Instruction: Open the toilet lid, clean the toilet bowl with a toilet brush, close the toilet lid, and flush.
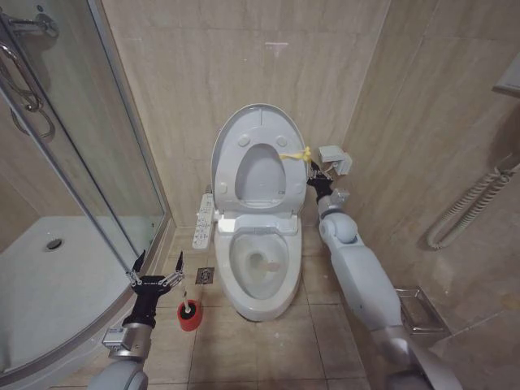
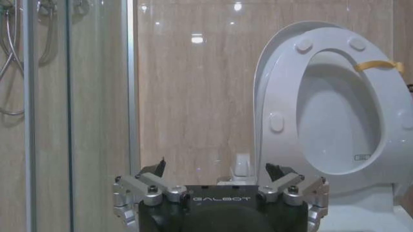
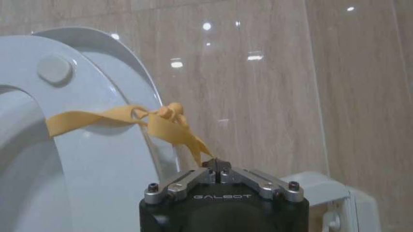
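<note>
The toilet lid [image 1: 268, 118] stands upright against the wall, with the seat ring [image 1: 237, 175] raised against it. A yellow tag [image 1: 295, 153] is tied at its edge. My right gripper [image 1: 314, 172] is beside that edge, and in the right wrist view it [image 3: 218, 167] is shut on the tail of the yellow tag [image 3: 169, 126]. The toilet bowl [image 1: 244, 280] lies uncovered, with a faint brownish stain inside. The toilet brush [image 1: 188, 308] stands in its red holder cup [image 1: 190, 319] on the floor. My left gripper [image 1: 157, 266] hangs open just beside and above it, holding nothing.
A long white control panel [image 1: 203, 219] sticks out beside the bowl, above a floor drain [image 1: 205, 275]. A glass shower door [image 1: 89, 162] and a white shower tray [image 1: 49, 284] close off the left. A wire rack [image 1: 418, 309] and a wall hose [image 1: 467, 213] are on the right.
</note>
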You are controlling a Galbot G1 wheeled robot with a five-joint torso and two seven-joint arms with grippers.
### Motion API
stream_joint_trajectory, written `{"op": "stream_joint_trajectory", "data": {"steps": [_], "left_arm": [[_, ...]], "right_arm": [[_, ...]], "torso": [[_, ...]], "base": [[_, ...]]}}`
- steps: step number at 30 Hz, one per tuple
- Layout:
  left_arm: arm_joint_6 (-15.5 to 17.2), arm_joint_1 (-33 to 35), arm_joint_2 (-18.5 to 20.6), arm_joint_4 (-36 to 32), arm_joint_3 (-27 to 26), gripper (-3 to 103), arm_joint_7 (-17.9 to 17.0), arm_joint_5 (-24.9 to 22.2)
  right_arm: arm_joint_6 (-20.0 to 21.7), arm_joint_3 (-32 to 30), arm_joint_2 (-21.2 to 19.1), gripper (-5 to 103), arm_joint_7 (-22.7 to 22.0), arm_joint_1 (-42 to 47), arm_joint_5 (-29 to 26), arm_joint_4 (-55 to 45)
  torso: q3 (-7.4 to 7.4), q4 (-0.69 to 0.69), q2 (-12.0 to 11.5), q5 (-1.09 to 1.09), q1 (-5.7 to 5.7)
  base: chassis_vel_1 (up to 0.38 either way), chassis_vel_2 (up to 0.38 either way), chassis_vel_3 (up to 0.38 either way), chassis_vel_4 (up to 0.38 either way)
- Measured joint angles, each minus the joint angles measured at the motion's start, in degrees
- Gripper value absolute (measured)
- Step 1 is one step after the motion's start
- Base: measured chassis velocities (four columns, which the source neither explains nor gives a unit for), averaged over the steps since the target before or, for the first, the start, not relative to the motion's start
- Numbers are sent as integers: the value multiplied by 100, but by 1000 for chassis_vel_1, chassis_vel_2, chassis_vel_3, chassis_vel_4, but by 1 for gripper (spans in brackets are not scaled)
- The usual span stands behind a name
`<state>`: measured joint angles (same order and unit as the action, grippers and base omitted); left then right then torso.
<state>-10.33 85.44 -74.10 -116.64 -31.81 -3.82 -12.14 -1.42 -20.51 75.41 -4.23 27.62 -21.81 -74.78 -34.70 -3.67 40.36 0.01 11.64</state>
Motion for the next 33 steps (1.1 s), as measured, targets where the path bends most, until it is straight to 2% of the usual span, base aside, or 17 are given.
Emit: {"op": "stream_joint_trajectory", "data": {"steps": [6,17,26,33], "left_arm": [[0,0,0,0,0,100,0,0],[0,0,0,0,0,100,0,0],[0,0,0,0,0,100,0,0],[0,0,0,0,0,100,0,0]], "right_arm": [[5,166,-107,0,-1,-321,-16,250],[9,416,-55,0,-60,-1000,-32,630],[37,449,-167,0,-100,-967,-78,522],[191,420,-428,0,-192,-707,-254,99]], "torso": [[0,0,0,1,0],[0,2,0,-1,-1],[1,1,0,0,-1],[1,2,0,0,-1]], "base": [[0,0,0,0],[0,0,0,0],[0,0,0,0],[0,0,0,0]]}}
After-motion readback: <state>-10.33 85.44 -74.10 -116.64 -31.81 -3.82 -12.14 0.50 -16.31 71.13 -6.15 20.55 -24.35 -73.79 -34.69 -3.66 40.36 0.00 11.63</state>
